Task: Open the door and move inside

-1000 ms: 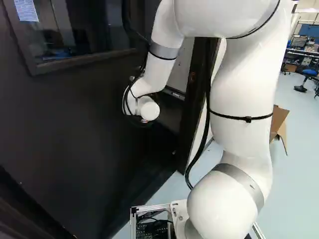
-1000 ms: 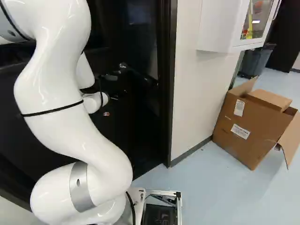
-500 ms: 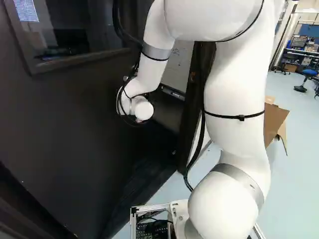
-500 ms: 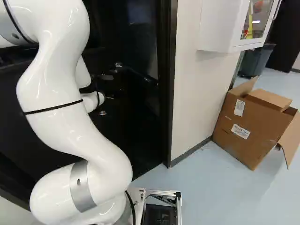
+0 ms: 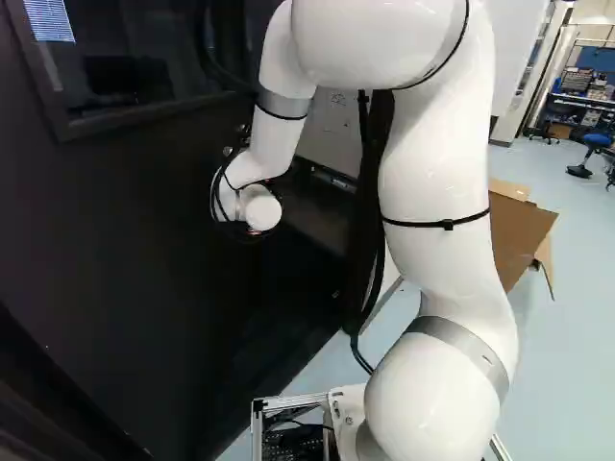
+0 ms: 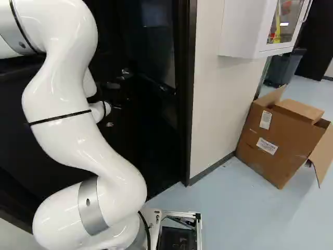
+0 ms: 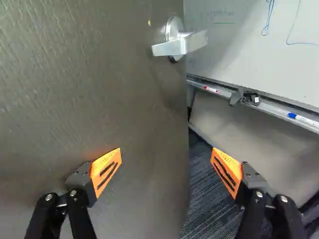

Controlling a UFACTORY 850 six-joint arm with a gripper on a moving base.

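The tool [image 7: 166, 152], fingers spread and empty, faces a door [image 7: 99, 99] already ajar, its lever handle [image 7: 172, 46] ahead. Opening it wider and moving inside seem left to do.

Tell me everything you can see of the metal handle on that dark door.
The handle looks like plain silvery metal: a flat lever on a round plate, close to the edge of the door. The lever runs roughly square to that edge, pointing away from it. A similar piece juts out past the edge, probably the lever on the door's other side. The handle is ahead of the robot's gripper, whose open fingers do not touch it.
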